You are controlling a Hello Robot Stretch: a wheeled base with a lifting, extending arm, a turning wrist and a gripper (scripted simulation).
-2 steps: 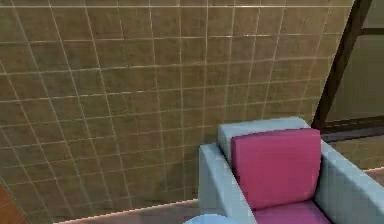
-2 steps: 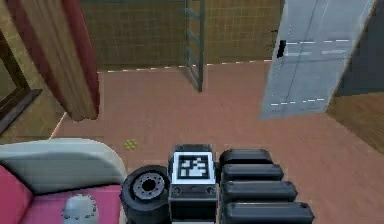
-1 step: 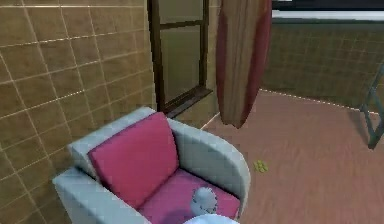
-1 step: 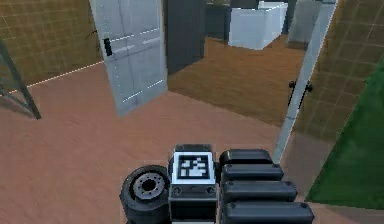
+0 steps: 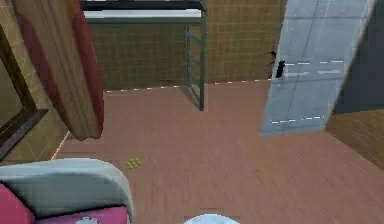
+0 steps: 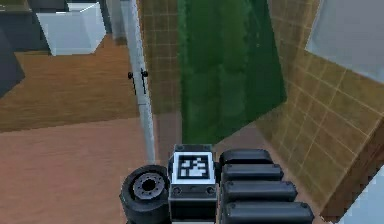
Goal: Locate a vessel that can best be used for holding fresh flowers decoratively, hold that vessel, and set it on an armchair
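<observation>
Forward view, left to right. At the left edge we log a dark-framed panel (image 5: 12, 95) on the tan tiled wall (image 5: 140, 55), with a long reddish-brown board (image 5: 75, 65) just right of it. In the lower left corner sits a pale-rimmed seat with a pink cushion, which we take for the armchair (image 5: 80, 172). It stands on the reddish plank floor (image 5: 230, 150). Just right of it a small yellowish speck (image 5: 133, 160) lies on the planks. At the bottom edge near the middle is a white rounded shape (image 5: 210, 217); we cannot tell what it is. Against the far wall stands a metal-legged rack (image 5: 195, 60) with a white top. Right of it is a white door (image 5: 315, 65) with a dark handle.

Arm side view, left to right. A white box (image 6: 75, 27) stands at upper left. A door leaf (image 6: 143, 95) shows edge-on, then a green curtain (image 6: 225, 65). At the bottom, the end effector (image 6: 147, 192) is a dark round body left of a white marker square (image 6: 192, 166) and the arm's dark segments (image 6: 255, 185). We cannot make out its far end, so we cannot tell its grip state or whether it holds anything.
</observation>
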